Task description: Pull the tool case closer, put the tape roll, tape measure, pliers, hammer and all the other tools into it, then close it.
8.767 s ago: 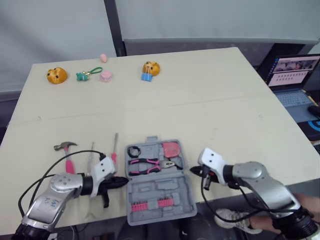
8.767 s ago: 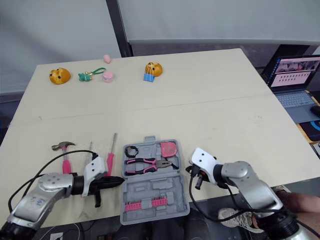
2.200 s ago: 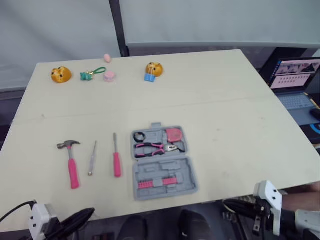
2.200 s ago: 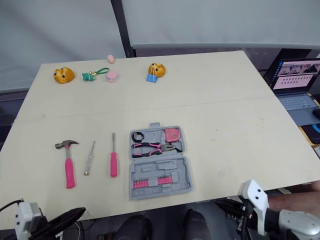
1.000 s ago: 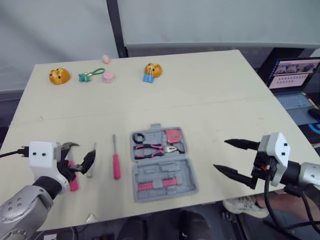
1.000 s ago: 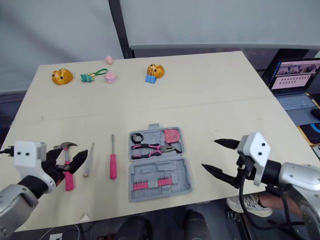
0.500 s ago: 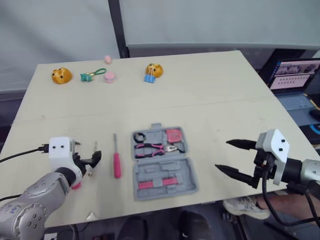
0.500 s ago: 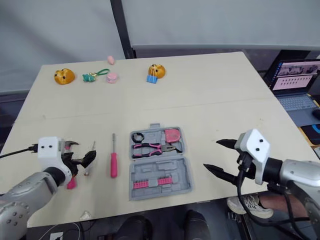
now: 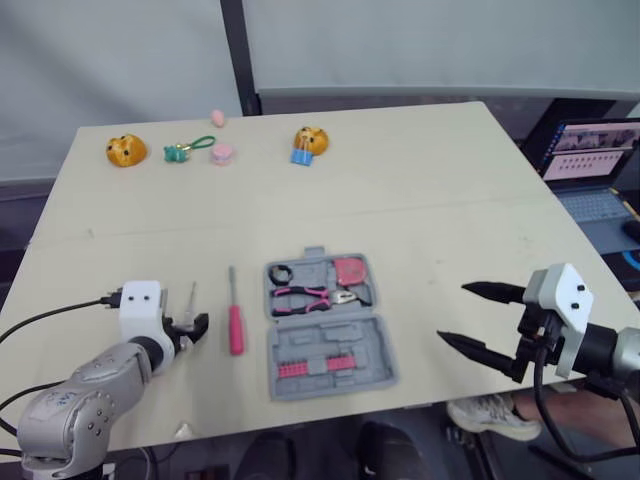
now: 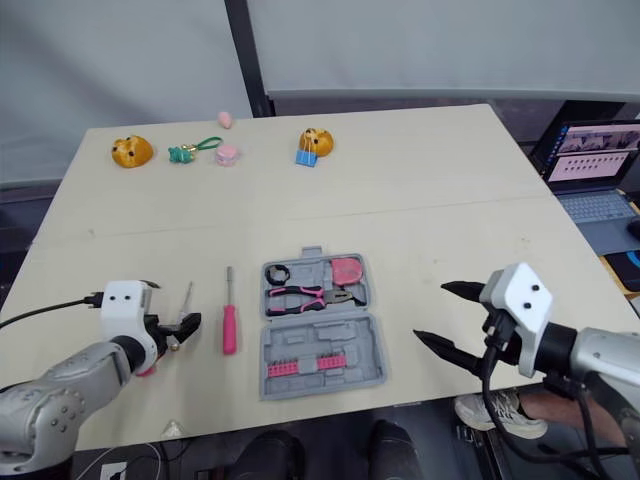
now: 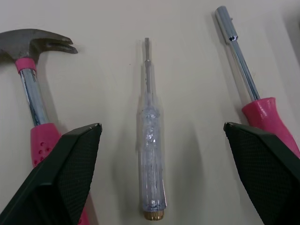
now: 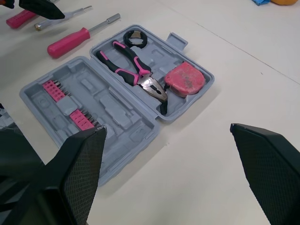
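Beige table (image 9: 450, 220) against grey wall panels, bare across most of its middle.

Nearest, at the left of the front edge: left gripper (image 9: 188, 330), fingers spread wide, low over the clear screwdriver (image 11: 151, 140) with one finger to each side of it. Apparently lined up that way so as to close across the handle. Tight quarters there, with the hammer (image 11: 31, 93) just beside one finger and the pink screwdriver (image 11: 265, 110) just beside the other. Little slack for coming down without nudging a neighbour.

At the right of the front edge: right gripper (image 10: 430, 311), likewise gaping and holding nothing. Hovering apart from the tool case (image 9: 330, 345), with bare tabletop between, so ample room to reach in, steady it or shut it.

Between the two arms, close to the front edge and lying open flat: the case itself. Tape roll (image 9: 279, 272), pliers (image 9: 308, 297) and tape measure (image 9: 349, 270) seated in moulded slots of the far half, pink bits (image 9: 300, 368) in the near half. Probably left open for the three tools outside it, all lying to its left.

Along the far edge, well apart from the work: orange toy (image 9: 126, 150), green keychain (image 9: 182, 150), pink trinket (image 9: 221, 153), second orange toy (image 9: 310, 140). Off the right side, a laptop (image 9: 590, 165).
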